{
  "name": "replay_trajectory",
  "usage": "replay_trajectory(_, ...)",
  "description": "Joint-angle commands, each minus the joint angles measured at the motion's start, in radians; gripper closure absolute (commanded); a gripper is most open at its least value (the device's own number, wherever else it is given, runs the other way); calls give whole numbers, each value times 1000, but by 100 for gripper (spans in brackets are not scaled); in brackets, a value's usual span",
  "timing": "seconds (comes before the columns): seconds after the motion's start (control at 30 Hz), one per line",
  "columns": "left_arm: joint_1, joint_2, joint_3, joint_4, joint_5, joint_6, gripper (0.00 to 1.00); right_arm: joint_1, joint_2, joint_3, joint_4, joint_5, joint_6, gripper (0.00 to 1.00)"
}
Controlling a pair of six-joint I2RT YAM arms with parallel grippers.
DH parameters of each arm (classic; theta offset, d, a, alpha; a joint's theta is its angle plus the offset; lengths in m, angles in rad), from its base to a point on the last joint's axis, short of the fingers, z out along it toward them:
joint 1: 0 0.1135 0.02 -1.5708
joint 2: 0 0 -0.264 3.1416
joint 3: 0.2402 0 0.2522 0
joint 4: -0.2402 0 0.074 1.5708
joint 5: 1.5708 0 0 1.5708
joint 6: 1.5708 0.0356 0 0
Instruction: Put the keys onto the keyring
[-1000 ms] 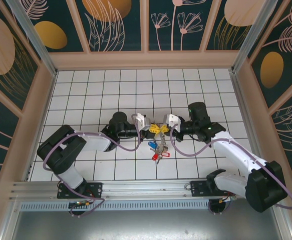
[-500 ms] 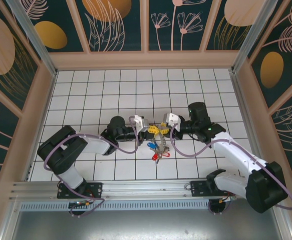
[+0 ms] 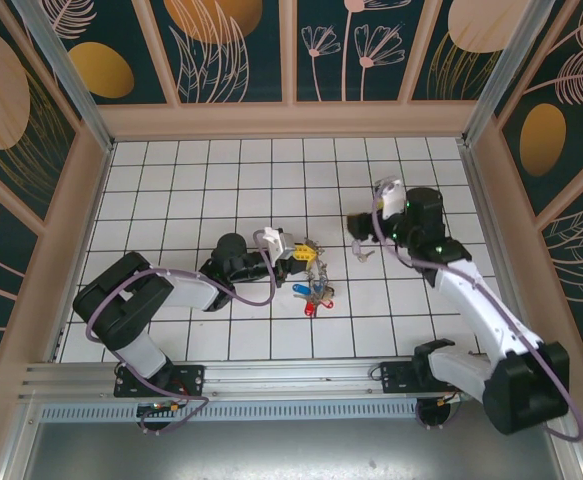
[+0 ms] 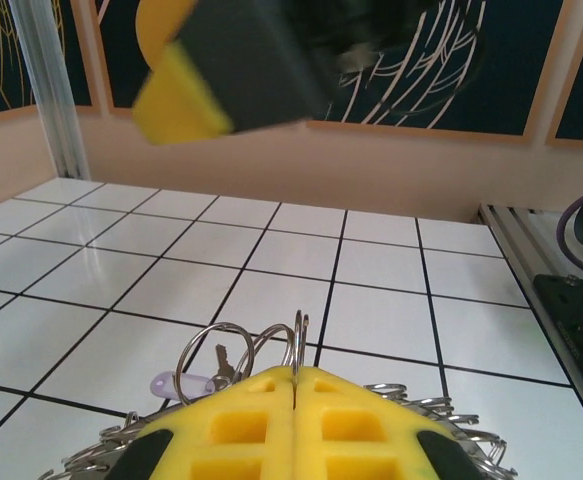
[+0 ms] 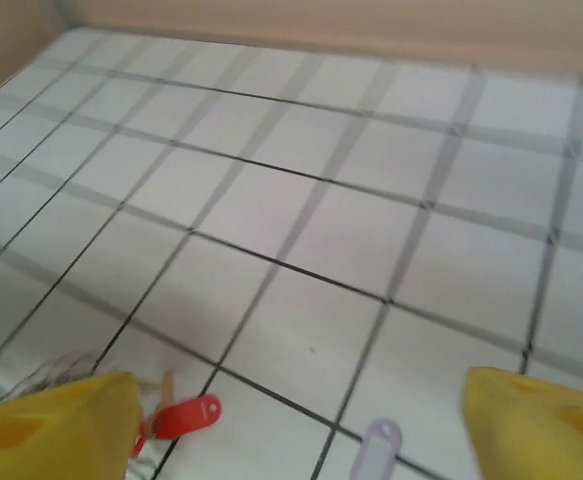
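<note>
left hand (image 4: pixel 293 400) clamped on keyring (image 4: pixel 299 340) | right hand (image 5: pixel 296 420) spread wide open | keys (image 3: pixel 316 292) lying on bench (image 3: pixel 171 180)

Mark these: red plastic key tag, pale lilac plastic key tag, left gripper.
Red plastic key tag (image 5: pixel 186 416), right wrist view, middle of the tag.
Pale lilac plastic key tag (image 5: pixel 378 443), right wrist view, middle of the tag.
Left gripper (image 4: pixel 294 378), left wrist view, seam between shut yellow fingertips.

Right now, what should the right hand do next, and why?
Probably lower the right gripper onto the pale-tagged key and close. It is open above that key, which lies loose on the tile, while the left gripper is shut on the keyring.
</note>
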Motion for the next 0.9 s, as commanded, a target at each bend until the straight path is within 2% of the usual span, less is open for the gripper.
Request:
replay_trajectory(0.0,3,36,-10,134,-4,-29,100,-58,111,51,-143,14,264,40)
replay_trajectory(0.13,6,86,-22,216,0,-57,100,-62,195,48,-239,44,270,42)
replay_trajectory(0.23,9,106,-33,256,-5,-74,100,-51,254,34,-257,33,242,50)
replay_trajectory(0.47,21,130,-47,291,4,-94,100,56,366,33,-277,147,164,53)
replay_trajectory(0.67,29,138,-57,328,5,-119,100,100,423,35,-279,178,140,55)
replay_trajectory(0.87,30,146,-51,337,10,-128,100,102,463,49,-273,224,124,66)
